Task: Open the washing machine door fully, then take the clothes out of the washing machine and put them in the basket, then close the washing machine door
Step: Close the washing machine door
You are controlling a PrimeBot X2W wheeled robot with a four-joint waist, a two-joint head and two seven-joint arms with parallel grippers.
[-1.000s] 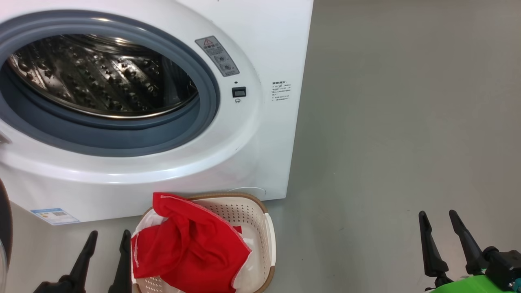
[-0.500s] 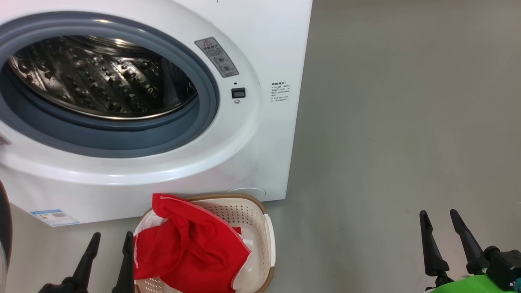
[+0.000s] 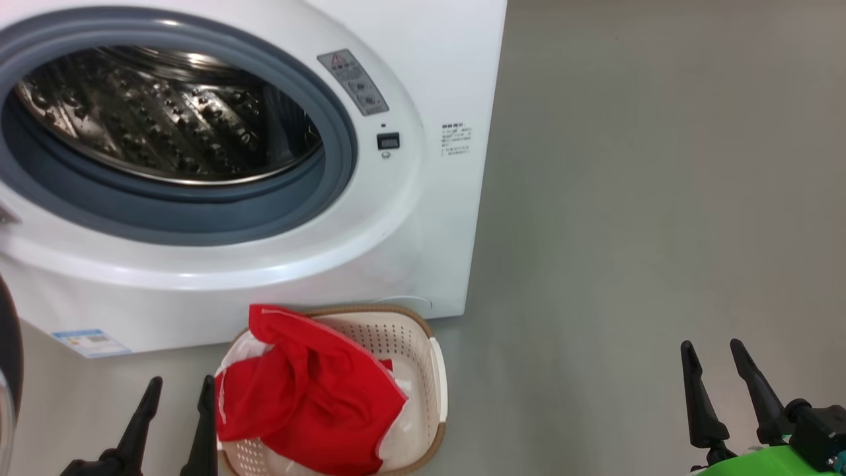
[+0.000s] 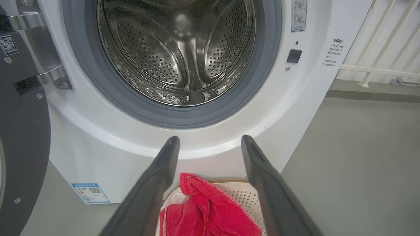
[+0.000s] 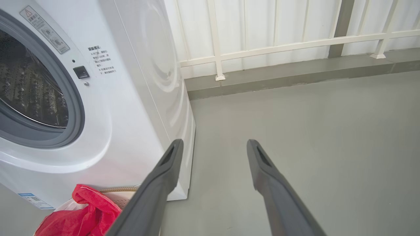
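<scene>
Door (image 3: 8, 357) stands open at the left edge. Left gripper (image 3: 183, 381) hangs near, jaws spread and empty, just left of the basket (image 3: 423, 344), where red clothes (image 3: 304, 396) lie heaped. Beyond sits the washer (image 3: 423, 218), its steel drum (image 3: 165, 119) in plain view. Right gripper (image 3: 710, 344), likewise spread and empty, hovers over floor (image 3: 628, 198) well to the right.
</scene>
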